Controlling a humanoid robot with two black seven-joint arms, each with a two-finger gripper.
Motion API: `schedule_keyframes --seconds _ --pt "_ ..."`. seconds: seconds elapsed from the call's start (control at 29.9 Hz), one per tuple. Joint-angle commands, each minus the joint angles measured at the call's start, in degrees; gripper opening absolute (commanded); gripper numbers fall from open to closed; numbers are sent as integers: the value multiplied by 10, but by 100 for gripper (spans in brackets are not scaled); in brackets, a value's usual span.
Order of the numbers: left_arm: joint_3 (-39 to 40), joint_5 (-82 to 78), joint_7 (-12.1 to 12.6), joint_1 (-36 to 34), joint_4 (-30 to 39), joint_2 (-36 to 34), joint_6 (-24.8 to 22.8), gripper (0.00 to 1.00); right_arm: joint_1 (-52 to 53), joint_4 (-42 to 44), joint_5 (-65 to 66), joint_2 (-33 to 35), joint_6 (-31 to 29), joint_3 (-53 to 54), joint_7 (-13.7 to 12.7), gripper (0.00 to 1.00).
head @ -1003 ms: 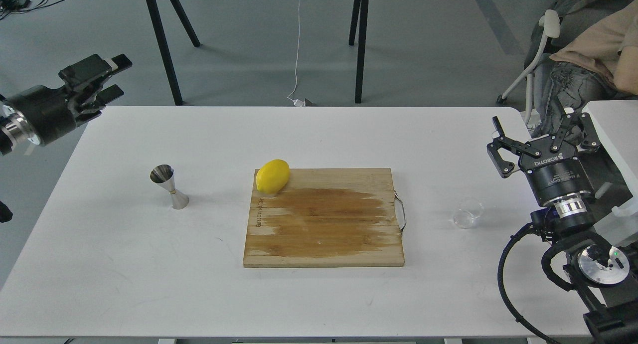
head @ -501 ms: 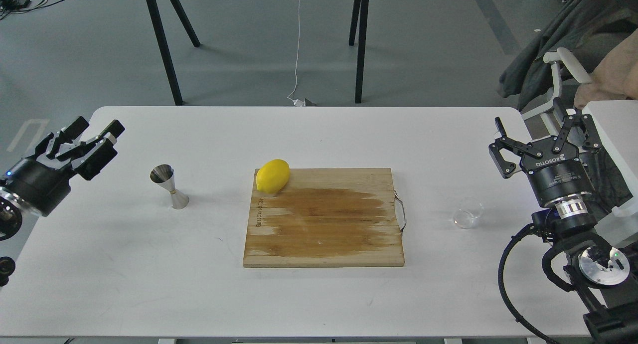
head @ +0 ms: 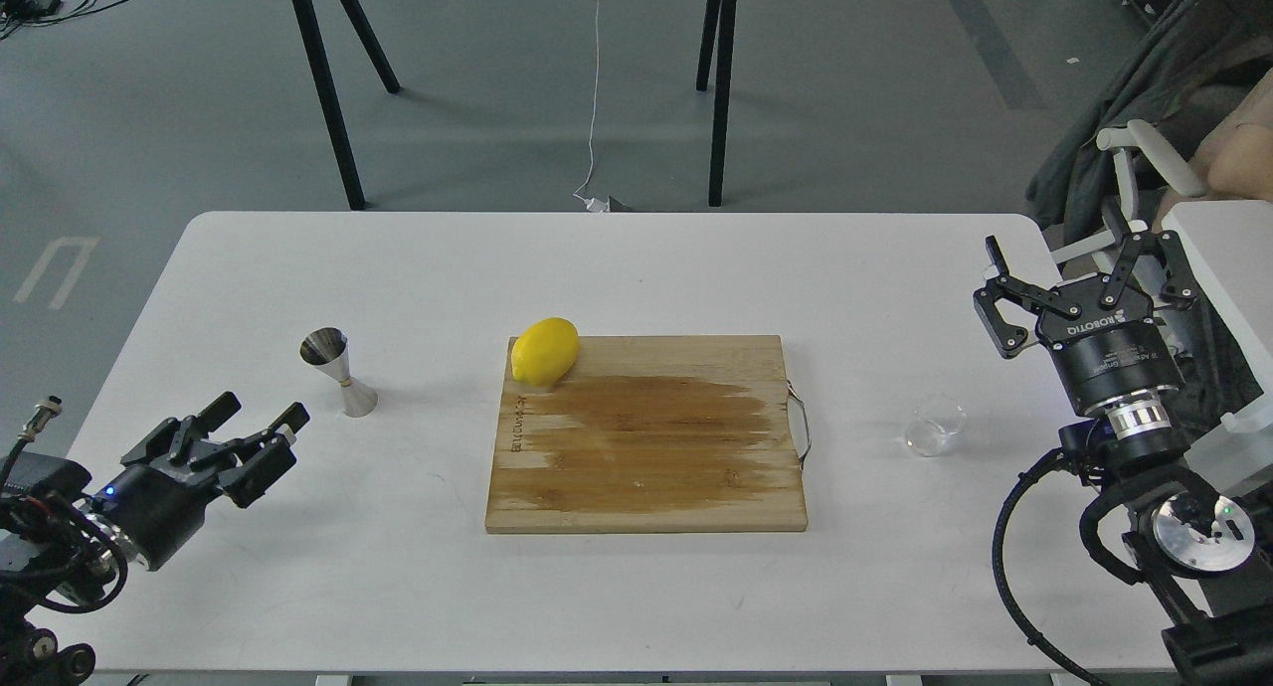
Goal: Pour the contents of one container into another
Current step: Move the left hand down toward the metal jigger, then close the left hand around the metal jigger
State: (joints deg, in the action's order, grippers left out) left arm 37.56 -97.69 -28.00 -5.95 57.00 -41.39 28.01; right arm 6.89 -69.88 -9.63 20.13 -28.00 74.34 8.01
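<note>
Glass cup (head: pixel 935 426) stands just below-left of the open, empty right gripper (head: pixel 1084 273); straddle it squarely. Left gripper (head: pixel 261 429) (also open) nears the jigger (head: pixel 336 370).

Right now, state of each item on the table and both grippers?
glass cup: upright on the table, right of the board, not held.
jigger: upright on the table, left of the board, untouched.
lemon: resting on the board's far-left corner.
cutting board: flat, stained dark in the middle.
left gripper: open, empty.
right gripper: open, empty.
</note>
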Motion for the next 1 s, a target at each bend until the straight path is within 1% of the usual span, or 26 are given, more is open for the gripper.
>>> schedule_keyframes --seconds 0.0,0.23,0.43,0.7,0.87,0.97 --pt "-3 0 0 -11 -51 31 0 98 1 0 0 0 0 1 0 99" --pt "-14 -1 0 -57 -120 82 0 98 1 0 0 0 0 1 0 99" --pt "-50 1 0 -95 -149 104 0 98 1 -1 0 0 0 1 0 99" --pt "-55 0 0 -129 -179 139 0 98 1 -1 0 0 0 1 0 99" --pt "-58 0 0 -151 -220 169 0 97 0 -1 0 0 0 1 0 99" --pt "-58 0 0 -160 -250 189 0 95 0 -1 0 0 0 2 0 99"
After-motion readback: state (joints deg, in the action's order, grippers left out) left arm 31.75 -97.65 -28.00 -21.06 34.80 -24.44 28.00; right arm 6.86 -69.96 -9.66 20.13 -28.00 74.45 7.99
